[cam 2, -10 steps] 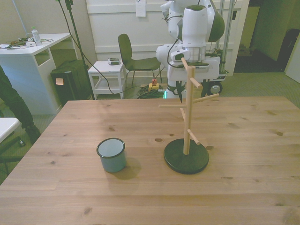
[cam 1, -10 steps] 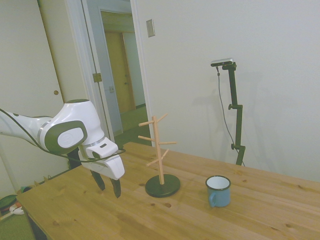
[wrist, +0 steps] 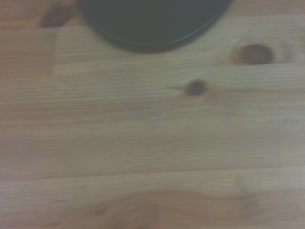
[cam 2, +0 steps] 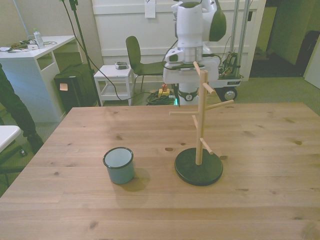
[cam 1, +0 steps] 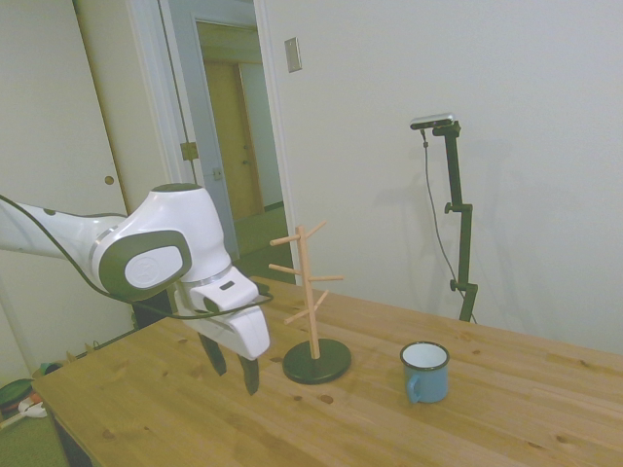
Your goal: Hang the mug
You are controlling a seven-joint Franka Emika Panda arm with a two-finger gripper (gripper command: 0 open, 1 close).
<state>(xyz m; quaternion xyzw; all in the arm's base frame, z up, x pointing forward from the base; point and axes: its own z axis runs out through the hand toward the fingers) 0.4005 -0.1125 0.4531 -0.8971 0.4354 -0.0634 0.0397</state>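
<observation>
The light-blue mug stands upright on the wooden table, handle toward the side camera. In the front view the mug sits to the left of the wooden mug rack, with a gap between them. The rack has several bare pegs on a dark round base. My gripper hangs open and empty above the table, on the far side of the rack from the mug. The wrist view shows bare planks and the edge of the rack's base.
A person's dark-clad leg shows at the front view's left edge, off the table. A white desk, a chair and a small white stand are behind the table's far edge. An open doorway lies beyond the table.
The arm has shifted closer to the rack in the side view and toward the front view's left. The fingers stay apart. Mug and rack have not moved.
</observation>
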